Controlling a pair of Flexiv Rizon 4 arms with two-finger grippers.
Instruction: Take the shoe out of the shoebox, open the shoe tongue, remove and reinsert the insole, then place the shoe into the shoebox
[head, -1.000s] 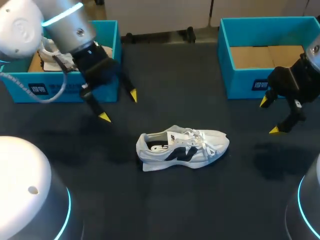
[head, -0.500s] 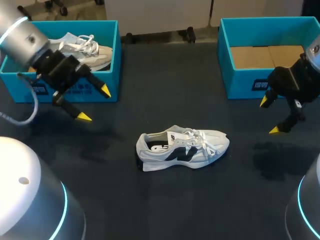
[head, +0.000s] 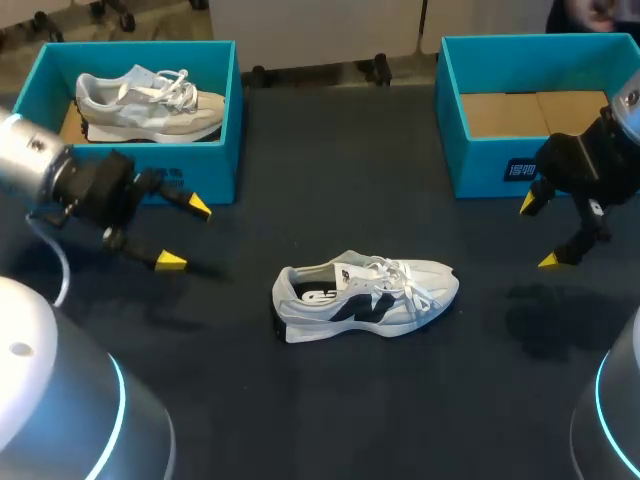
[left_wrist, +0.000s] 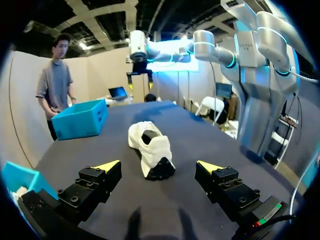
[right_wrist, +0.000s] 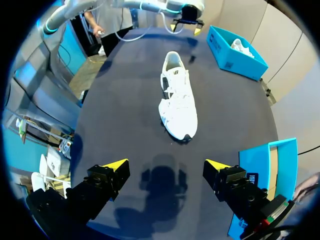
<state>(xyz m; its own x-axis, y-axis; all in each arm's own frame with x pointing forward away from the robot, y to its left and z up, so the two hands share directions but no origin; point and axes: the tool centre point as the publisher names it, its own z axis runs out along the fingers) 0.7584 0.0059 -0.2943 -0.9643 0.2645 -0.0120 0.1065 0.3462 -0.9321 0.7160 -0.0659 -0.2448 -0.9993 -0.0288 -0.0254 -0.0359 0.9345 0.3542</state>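
Swinging clear of left box toward near-left, left gripper is wide, empty; right gripper unmoved, wide. Shoe lies on tabletop; tongue step likely next.

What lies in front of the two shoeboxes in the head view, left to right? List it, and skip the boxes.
left gripper → white shoe → right gripper
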